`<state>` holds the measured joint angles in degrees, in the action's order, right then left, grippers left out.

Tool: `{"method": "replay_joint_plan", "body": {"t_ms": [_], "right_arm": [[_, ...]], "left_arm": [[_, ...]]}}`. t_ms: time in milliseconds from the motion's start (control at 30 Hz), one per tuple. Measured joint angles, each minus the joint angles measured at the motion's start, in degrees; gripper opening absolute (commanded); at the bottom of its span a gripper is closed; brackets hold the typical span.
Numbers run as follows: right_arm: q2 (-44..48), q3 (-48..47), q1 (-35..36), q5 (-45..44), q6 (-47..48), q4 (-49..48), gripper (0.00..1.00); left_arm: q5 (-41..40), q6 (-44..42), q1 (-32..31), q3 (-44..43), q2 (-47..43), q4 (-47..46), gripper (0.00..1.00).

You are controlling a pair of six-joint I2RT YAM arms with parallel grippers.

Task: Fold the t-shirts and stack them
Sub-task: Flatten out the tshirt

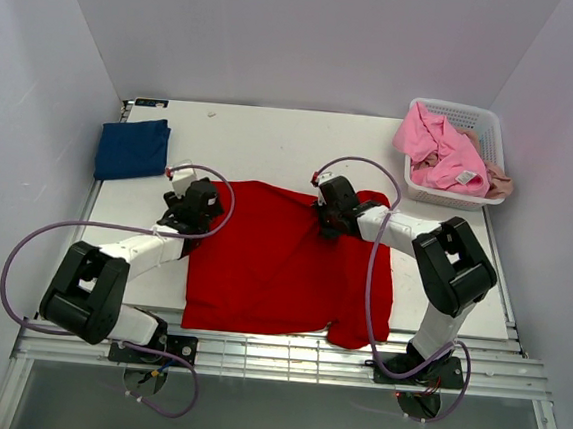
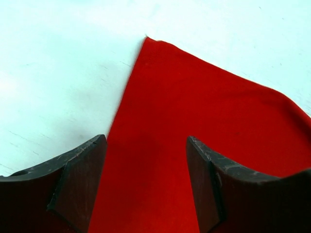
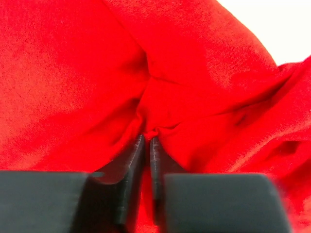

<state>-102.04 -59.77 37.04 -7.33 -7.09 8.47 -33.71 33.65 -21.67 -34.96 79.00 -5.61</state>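
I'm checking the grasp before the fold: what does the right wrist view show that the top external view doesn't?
Only the right wrist: the right gripper pinching a gathered tuck of the red t-shirt. Only the top: the folded navy t-shirt, the basket holding pink cloth, the left gripper at the shirt's far-left corner. Both: the red t-shirt under the right gripper.

Bare table [image 1: 273,143] behind red shirt [image 1: 272,263] gave free passage; navy shirt [image 1: 132,148] blocked far left, basket [image 1: 487,124] far right corner.

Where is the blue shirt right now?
In the top view, the folded navy blue t-shirt lies at the far left corner of the table, apart from the red t-shirt spread in the middle.
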Motion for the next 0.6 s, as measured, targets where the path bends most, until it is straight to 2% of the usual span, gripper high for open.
{"method": "replay_joint_plan", "body": {"t_ms": [33, 267, 600], "right_arm": [[0.0, 0.0, 0.0, -0.04, -0.07, -0.09, 0.08], [1.68, 0.0, 0.0, -1.53, -0.2, 1.55, 0.08], [13.81, -1.57, 0.0, -6.45, 0.94, 7.69, 0.08]], "left_arm": [[0.15, -0.22, 0.83, 0.0, 0.0, -0.07, 0.77], [2.1, -2.36, 7.78, -0.5, 0.24, -0.61, 0.78], [5.75, -4.26, 12.35, -8.13, 9.42, -2.45, 0.78]]}}
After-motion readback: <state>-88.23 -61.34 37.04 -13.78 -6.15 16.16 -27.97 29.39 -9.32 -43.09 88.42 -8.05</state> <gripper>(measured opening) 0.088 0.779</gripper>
